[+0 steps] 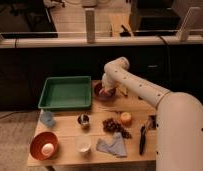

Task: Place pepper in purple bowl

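Over the purple bowl, beside the green tray on the counter, the end effector is judged at placement stage, its jaws opening and the pepper indiscernible; next move calls for finishing the release and a straight lift

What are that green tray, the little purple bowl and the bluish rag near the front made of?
Green tray: probably plastic, with smooth moulded walls and an even colour. Purple bowl, with the gripper down at it: likely plastic or glazed ceramic; the look leaves it open. Bluish rag: soft cloth, lying rumpled and folded.
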{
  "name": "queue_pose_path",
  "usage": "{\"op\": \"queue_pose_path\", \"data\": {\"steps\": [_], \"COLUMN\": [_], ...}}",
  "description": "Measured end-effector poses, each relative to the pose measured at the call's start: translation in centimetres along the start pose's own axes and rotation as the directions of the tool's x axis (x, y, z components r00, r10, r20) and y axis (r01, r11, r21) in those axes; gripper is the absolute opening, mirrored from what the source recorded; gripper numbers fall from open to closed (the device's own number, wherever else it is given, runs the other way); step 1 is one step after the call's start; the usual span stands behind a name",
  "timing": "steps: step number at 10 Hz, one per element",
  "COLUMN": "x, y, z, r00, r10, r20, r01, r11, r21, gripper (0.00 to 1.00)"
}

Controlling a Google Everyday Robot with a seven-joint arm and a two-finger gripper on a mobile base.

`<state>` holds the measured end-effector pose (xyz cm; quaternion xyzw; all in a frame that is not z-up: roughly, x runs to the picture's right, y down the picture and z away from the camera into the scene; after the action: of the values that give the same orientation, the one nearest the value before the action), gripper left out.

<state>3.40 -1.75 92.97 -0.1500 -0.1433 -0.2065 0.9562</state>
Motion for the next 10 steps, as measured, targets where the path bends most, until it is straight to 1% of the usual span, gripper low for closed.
{"op": "queue_pose_path", "data": {"steps": [2, 7, 10], "x": [-0.13, -0.29, -0.23], "y": [0.01, -0.07, -0.01], "z": [-0.14, -0.22, -0.42], "r00": [1.000, 1.000, 1.000], "r10": [-0.012, -0.018, -0.021], "r20": [0.000, 0.001, -0.001], "r01": [0.012, 0.018, 0.021], "r11": [1.000, 1.000, 0.999], "r21": [0.007, 0.014, 0.028], "gripper": [0.79, 0.80, 0.80]}}
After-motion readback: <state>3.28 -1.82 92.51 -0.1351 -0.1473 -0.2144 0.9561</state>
